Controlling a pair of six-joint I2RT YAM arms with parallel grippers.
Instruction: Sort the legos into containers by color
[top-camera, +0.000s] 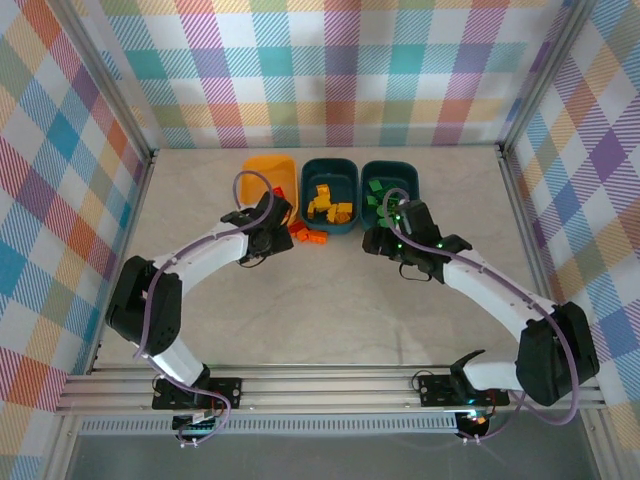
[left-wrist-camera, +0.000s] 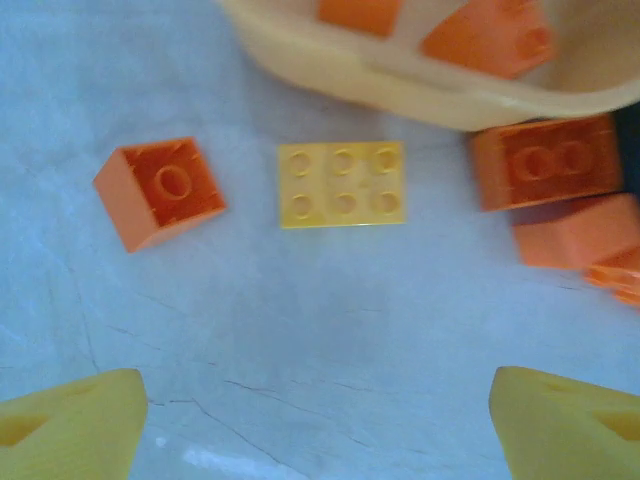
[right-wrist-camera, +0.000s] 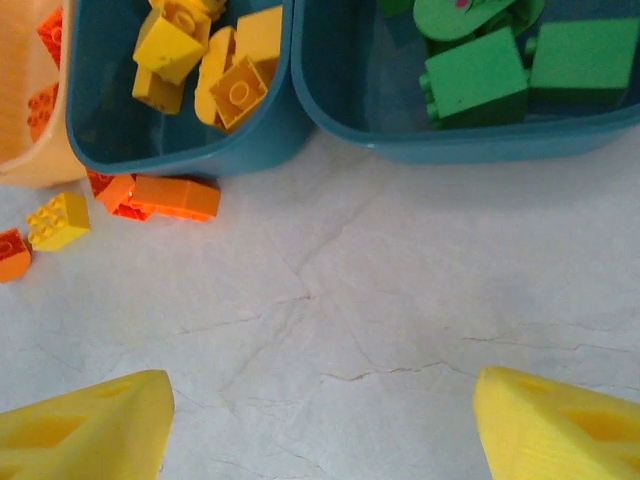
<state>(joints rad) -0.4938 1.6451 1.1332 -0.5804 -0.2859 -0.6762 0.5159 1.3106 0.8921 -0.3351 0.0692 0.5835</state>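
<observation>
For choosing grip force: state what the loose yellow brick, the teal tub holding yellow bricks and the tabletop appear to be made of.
yellow brick: hard moulded plastic, semi-gloss; crisp edges, round studs.
teal tub: plastic, smooth with a slight sheen; thin rounded rim.
tabletop: likely laminate or stone-look sheet, matte; pale with fine crack-like veins, material uncertain.

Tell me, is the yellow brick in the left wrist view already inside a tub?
No, the yellow brick lies studs-up on the bare table, just outside the orange-yellow tub.

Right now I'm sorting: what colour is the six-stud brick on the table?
Yellow brick; left wrist view best.
</observation>
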